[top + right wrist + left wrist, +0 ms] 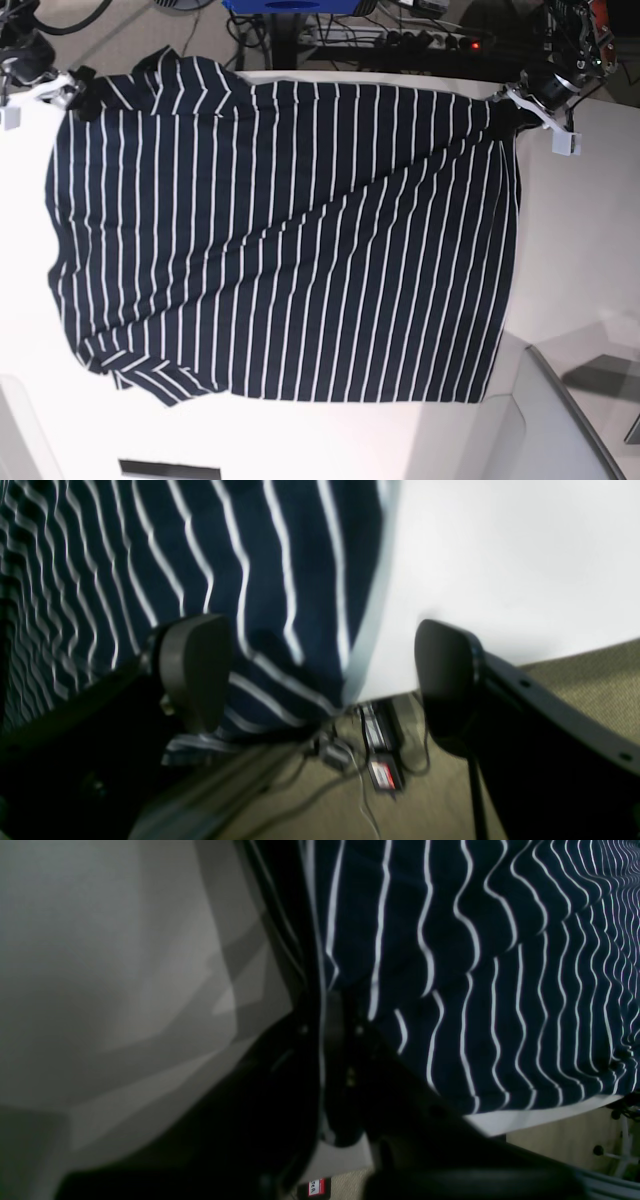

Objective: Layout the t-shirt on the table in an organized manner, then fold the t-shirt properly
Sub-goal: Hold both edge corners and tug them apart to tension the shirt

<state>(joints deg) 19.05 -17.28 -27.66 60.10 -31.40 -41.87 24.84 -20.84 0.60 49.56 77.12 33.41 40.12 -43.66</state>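
The dark navy t-shirt [280,240] with thin white stripes lies spread over the white table [580,250], its lower left part bunched. At the shirt's far right corner, my left gripper [500,105] is shut on the cloth; the left wrist view shows the dark fingers [327,1010] pressed together over the t-shirt's [475,965] edge. At the far left corner sits my right gripper [80,100]. The right wrist view shows the right gripper [320,675] open, its pads [195,670] set wide either side of the t-shirt's [150,555] corner at the table [500,555] edge.
Beyond the table's far edge lie a power strip and cables [430,40] on the floor. In the right wrist view, cables and a plug block [380,760] lie below the table edge. A grey raised panel [570,400] stands at the near right.
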